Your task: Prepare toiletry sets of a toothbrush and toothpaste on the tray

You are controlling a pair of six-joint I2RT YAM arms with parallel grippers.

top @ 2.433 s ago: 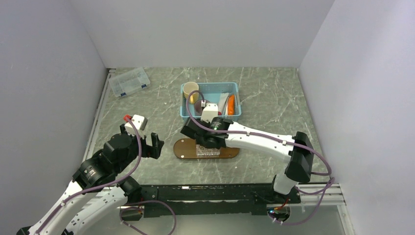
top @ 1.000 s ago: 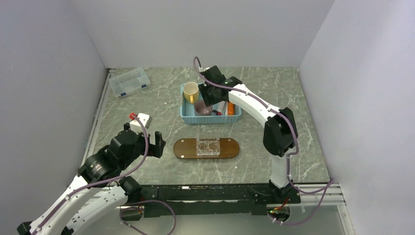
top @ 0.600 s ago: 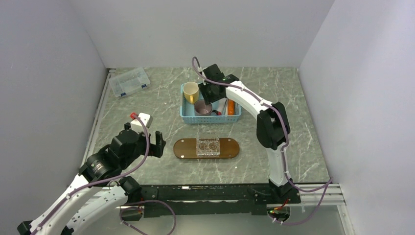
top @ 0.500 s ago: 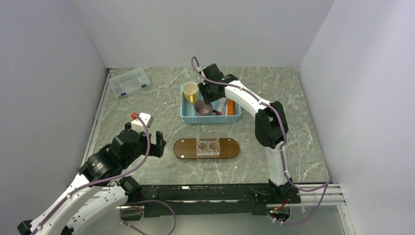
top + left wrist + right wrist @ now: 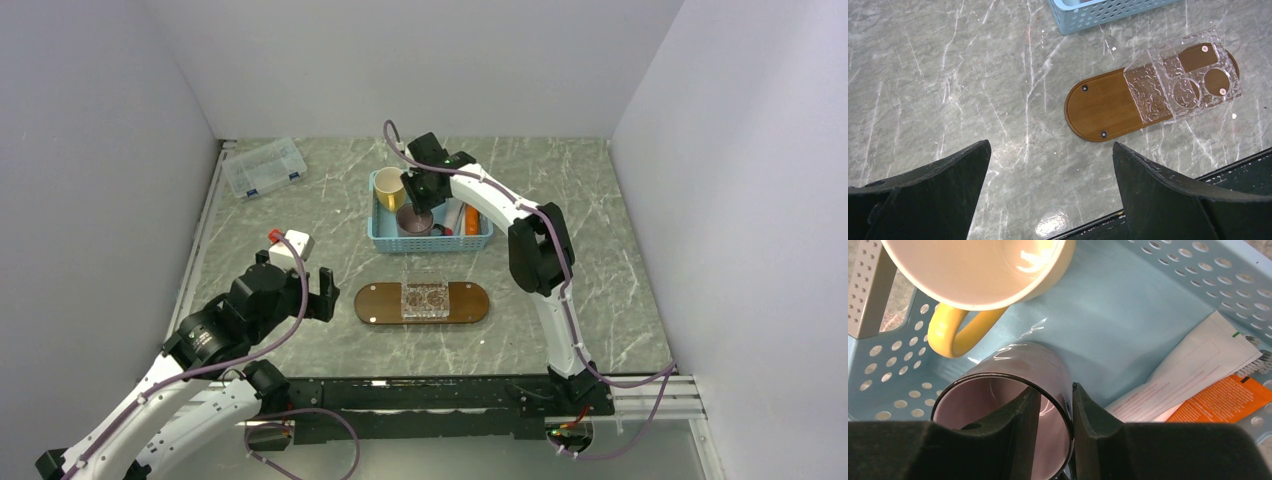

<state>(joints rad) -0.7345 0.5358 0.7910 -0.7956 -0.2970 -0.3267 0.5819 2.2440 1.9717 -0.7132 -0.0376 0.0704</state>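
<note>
While the flat dark brown wood-look oblong tray (image 5: pixel 378 303) lies on the grey-green marbled table (image 5: pixel 560 200) a bit in front of the arms, all it carries is a small clear square plastic holder (image 5: pixel 425 298), sitting about mid-board.

The thin white toothbrush (image 5: pixel 1259 362) is not on the tray. Only what looks like its bristly end shows, at the edge of the right wrist view. It lies at the right end of the light-blue perforated plastic basket (image 5: pixel 430 243), which stands just behind the tray. Right next to it are an orange tube or packet (image 5: pixel 471 218) and a white printed paper packet (image 5: pixel 1193 375), with the orange one tucked partly under the white one.

The left half of the basket holds a pale yellow mug with a handle (image 5: pixel 390 185) and a dark mauve mug (image 5: pixel 412 220), close together.

The right gripper (image 5: pixel 1055 389) is reaching down into the basket. Its jaws are narrowed but not together. They straddle the mauve mug's wall, one finger inside and one outside. A sliver of the mug's inside shows between the inner finger and the wall, so to me it doesn't look clamped.

The left gripper (image 5: pixel 1050 146) hangs above the table near the tray's left end. Its jaws are spread wide with just marble between them.

Way off at the far left corner there's a clear plastic compartment box (image 5: pixel 264 166).
</note>
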